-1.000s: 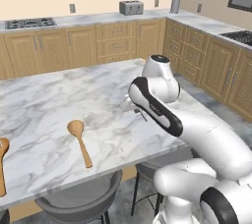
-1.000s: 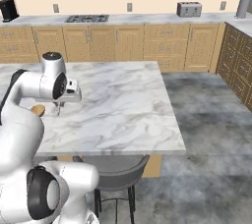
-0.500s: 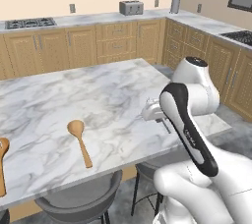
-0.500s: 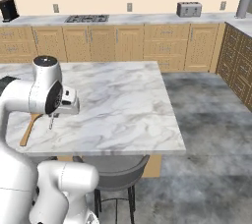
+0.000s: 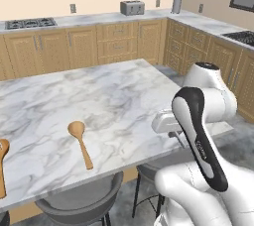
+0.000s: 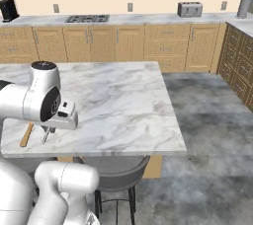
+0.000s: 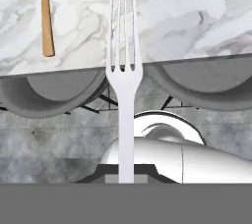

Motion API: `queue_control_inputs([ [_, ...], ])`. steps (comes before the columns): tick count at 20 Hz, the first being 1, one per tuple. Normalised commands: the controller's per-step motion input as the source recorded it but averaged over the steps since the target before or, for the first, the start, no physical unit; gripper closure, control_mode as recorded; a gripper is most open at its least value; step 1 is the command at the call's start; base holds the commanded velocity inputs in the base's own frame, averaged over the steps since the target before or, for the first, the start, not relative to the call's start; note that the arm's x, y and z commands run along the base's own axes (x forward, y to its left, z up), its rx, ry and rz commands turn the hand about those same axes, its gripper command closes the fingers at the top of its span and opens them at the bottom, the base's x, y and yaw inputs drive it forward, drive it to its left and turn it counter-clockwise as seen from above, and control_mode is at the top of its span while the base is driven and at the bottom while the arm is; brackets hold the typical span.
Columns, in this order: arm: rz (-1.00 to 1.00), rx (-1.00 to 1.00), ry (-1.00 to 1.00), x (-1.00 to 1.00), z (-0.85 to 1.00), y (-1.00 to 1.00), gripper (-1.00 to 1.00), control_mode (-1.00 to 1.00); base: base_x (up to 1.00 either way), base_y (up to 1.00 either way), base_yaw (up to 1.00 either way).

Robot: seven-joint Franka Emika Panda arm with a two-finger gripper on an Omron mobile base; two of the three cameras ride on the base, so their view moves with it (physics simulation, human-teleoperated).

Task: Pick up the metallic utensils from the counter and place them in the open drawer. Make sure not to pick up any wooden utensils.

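A thin silver fork [image 7: 125, 70] stands upright in the hand view, tines away from the hand, with my gripper [image 7: 126, 174] shut on its handle. The fork hangs over the near edge of the white marble counter [image 5: 104, 96] [image 6: 123, 100] [image 7: 197, 12]. My gripper [image 5: 179, 138] [image 6: 47, 134] points down at that edge. Two orange-brown wooden spoons lie on the counter: one [image 5: 79, 141] [image 7: 46, 12] near the front, the other [image 5: 2, 168] at the far left. A wooden handle [image 6: 25, 135] shows beside my hand. The knife and the open drawer are out of view.
Grey stools [image 5: 79, 205] [image 6: 116, 172] [image 7: 49, 90] stand under the counter's near edge. Wood cabinets line the back wall, with a toaster [image 5: 132, 7] [image 6: 189, 9] and a cooktop [image 5: 30, 23] on top. Grey floor [image 6: 212, 120] opens to the right of the island.
The arm has swung outward, and the hand with the fork has moved from over the counter to its near edge.
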Motion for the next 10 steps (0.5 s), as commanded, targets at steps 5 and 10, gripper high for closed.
queue_control_inputs([
  [5, -0.01, -0.06, 0.15, 0.0, 0.3, -0.31, 1.0, -1.0, 0.0, 0.0, 0.0],
  [10, 0.0, -0.13, -0.01, -0.03, 0.12, 0.0, 1.0, -1.0, 0.0, 0.0, 0.0],
])
